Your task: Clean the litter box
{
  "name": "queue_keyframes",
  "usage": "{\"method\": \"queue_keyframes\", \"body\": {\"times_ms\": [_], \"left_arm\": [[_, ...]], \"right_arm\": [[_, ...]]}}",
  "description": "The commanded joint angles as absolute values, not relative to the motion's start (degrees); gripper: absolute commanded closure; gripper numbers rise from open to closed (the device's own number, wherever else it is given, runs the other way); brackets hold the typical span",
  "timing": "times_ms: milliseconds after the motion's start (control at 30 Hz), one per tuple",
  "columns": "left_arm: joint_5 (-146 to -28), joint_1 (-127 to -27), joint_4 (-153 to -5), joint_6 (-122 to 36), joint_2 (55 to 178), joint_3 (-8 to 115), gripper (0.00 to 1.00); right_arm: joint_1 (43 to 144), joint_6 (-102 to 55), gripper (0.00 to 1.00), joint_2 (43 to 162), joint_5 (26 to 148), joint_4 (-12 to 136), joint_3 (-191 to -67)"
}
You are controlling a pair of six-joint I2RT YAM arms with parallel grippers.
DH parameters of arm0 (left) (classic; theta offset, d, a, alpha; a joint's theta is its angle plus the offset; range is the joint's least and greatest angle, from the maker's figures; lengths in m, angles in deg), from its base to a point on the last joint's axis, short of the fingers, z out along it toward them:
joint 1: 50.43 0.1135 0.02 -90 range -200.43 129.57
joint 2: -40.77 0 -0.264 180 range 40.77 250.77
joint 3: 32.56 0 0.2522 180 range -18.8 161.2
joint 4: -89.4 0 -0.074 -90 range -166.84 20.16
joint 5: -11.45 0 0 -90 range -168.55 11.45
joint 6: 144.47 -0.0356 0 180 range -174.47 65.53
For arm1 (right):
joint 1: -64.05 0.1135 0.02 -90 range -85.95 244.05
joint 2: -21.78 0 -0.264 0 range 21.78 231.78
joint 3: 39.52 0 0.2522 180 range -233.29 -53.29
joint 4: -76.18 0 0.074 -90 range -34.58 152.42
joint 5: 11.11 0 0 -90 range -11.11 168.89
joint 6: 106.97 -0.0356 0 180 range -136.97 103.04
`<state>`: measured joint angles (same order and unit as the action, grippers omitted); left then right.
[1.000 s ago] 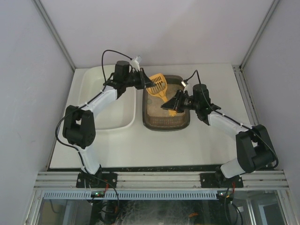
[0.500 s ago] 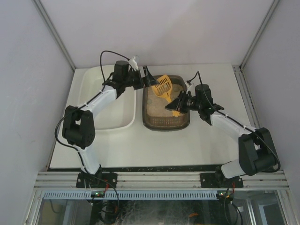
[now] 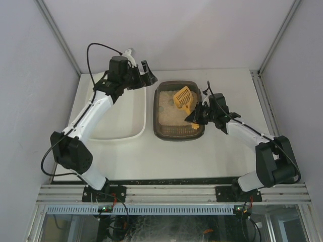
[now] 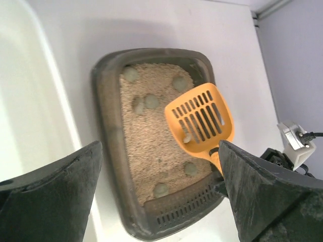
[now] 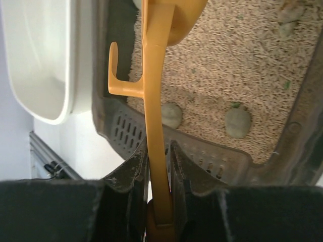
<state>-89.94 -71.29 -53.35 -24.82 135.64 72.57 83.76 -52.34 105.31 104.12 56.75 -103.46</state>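
Observation:
The dark brown-grey litter box (image 3: 156, 117) stands mid-table, filled with beige litter and several grey-green clumps (image 4: 152, 101). A yellow slotted scoop (image 3: 183, 97) hangs tilted over its right half, with a small clump on the grid (image 4: 187, 137). My right gripper (image 3: 195, 119) is shut on the scoop's handle (image 5: 154, 126) at the box's near right rim (image 5: 222, 160). My left gripper (image 3: 147, 74) is open and empty, raised above the table's back edge to the left of the box. In its wrist view its fingers (image 4: 60, 191) frame the box (image 4: 103, 126) from above.
A larger white tub (image 3: 143, 117) sits directly left of the litter box, its wall almost touching it (image 5: 43, 55). Grey enclosure walls close in the back and both sides. A metal rail runs along the near edge.
My left gripper let go of the scoop, opened wide and drew back up and to the left. My right gripper shifted the scoop to the right over the litter.

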Motion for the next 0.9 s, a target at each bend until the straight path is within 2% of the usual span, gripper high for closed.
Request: {"method": "queue_keyframes", "body": {"times_ms": [0, 133, 233, 400, 533, 733, 867], "left_arm": [[-79.3, -71.4, -46.3, -30.1, 130.4, 74.4, 0.0], [-79.0, -71.4, -45.3, -32.3, 129.1, 72.4, 0.0], [-76.7, -71.4, -46.0, -33.0, 128.0, 70.6, 0.0], [-67.2, -72.2, -45.7, -36.9, 126.9, 70.1, 0.0], [-60.9, -72.6, -43.1, -38.6, 127.0, 70.7, 0.0], [-60.0, -73.5, -39.1, -39.6, 125.2, 68.0, 0.0], [-58.4, -76.2, -40.4, -38.8, 123.2, 64.0, 0.0]], "right_arm": [[85.5, -48.1, 1.0, 105.7, 97.3, 55.8, -104.3], [85.3, -48.5, 1.0, 106.7, 100.2, 56.5, -104.6], [85.4, -45.3, 1.0, 107.4, 98.7, 50.9, -107.8], [91.5, -35.1, 1.0, 108.5, 81.5, 35.3, -118.3], [94.0, -32.5, 1.0, 113.2, 71.8, 26.1, -126.7], [94.3, -33.3, 1.0, 115.8, 69.5, 24.3, -127.6], [94.4, -32.9, 1.0, 116.5, 72.7, 23.4, -127.8]]}}
